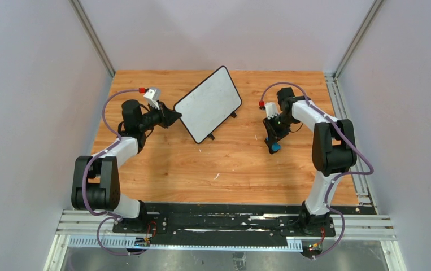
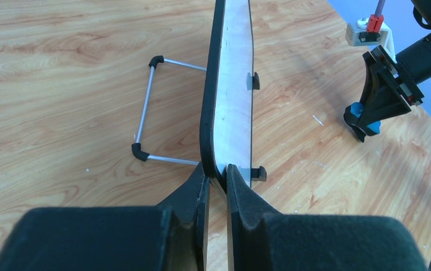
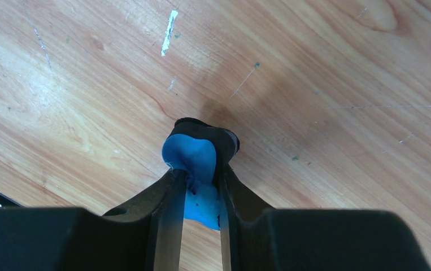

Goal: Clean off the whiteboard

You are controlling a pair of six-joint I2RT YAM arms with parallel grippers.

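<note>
Table (image 1: 201,175): wooden top carrying everything; the whiteboard stood on its far half, and every place below is given from that board.

Right gripper (image 1: 273,145): well apart from the whiteboard, to its right and nearer the arm bases, pointing down at the wood. Its jaws were clenched on the eraser.

Eraser (image 3: 193,158): small and blue with a dark pad at the tip, pinched between the right fingers and low over the table. Whether the pad touched the wood could not be told.

Left gripper (image 2: 217,172): at the whiteboard's left near corner, its jaws clamped on the rim there, one pad on the face and one on the back.

Whiteboard (image 1: 208,104): upright and leaning back. Its long axis ran from that clamped corner away toward the far right, and its white face looked toward the right gripper's side. No drawn marks could be made out on it.

Wire stand (image 2: 145,113): behind the whiteboard, on the side away from the eraser, propping it up.

Key relation: the whiteboard lay left of and beyond the eraser. Probably the right arm would do any wiping, sweeping along the long axis while the left steadied the corner.
</note>
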